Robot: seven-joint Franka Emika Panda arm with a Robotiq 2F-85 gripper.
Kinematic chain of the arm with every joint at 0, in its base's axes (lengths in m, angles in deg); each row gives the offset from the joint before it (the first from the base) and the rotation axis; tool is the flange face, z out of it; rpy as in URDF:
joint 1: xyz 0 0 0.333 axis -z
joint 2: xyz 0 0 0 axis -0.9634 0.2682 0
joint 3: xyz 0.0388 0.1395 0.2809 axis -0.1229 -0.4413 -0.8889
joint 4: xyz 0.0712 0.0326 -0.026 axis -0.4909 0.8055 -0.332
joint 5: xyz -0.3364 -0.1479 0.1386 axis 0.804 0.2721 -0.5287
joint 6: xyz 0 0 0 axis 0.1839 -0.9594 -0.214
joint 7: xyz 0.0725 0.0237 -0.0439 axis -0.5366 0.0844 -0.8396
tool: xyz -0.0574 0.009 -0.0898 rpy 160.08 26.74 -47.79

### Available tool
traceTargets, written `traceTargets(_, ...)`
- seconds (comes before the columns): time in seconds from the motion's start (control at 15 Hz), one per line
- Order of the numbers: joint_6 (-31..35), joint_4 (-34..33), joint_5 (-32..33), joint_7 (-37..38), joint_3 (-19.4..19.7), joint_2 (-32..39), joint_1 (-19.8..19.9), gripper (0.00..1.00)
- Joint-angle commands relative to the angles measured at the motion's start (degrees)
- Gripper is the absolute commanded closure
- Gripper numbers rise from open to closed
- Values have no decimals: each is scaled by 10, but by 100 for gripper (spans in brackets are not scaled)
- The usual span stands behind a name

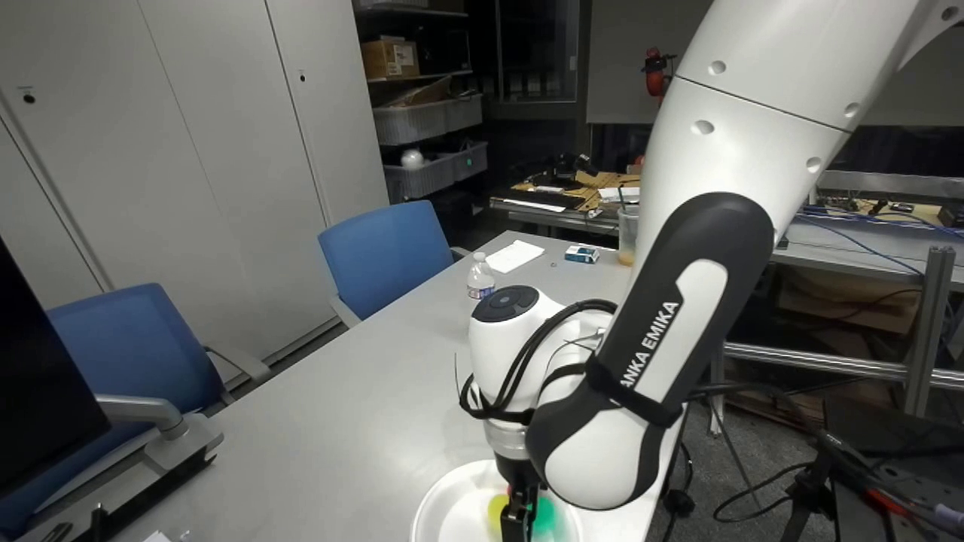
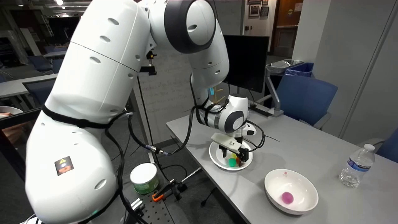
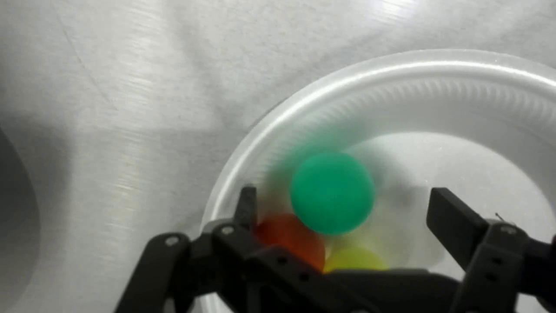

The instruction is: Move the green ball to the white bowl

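Observation:
The green ball lies in the white plate against or very close to the red-orange ball and yellow ball. It also shows in both exterior views. My gripper is open over the plate, with one finger on each side of the green ball and a gap to each. The left finger is beside the red-orange ball. In an exterior view the gripper points down into the plate. The white bowl stands apart on the table with a pink ball inside.
A water bottle stands on the grey table beyond the bowl. A monitor stands at the table's far end. The table edge runs close to the plate. A small box and a cup are at the back.

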Motion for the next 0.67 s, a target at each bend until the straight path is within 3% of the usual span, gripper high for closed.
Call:
traceTargets(0.0,1,-21,16,43,24,14,-35,0)
traceTargets(0.6,-17,-19,43,103,56,2,-95,0)
